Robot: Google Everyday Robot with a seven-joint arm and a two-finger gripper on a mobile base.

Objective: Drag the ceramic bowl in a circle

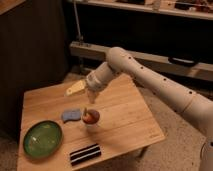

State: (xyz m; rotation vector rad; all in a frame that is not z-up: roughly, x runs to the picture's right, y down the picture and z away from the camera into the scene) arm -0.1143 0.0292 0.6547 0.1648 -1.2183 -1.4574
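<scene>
Camera view: the gripper (92, 101) hangs just above a small white cup (91, 119); it is spread open. The round glossy green ceramic bowl (43, 138) lies at eight o'clock, well apart. Reaching it well likely means skirting the cup and pressing the rim gently.

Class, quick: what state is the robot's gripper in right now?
Gripper: hangs above the small white cup, apart from the ceramic bowl; open.
</scene>
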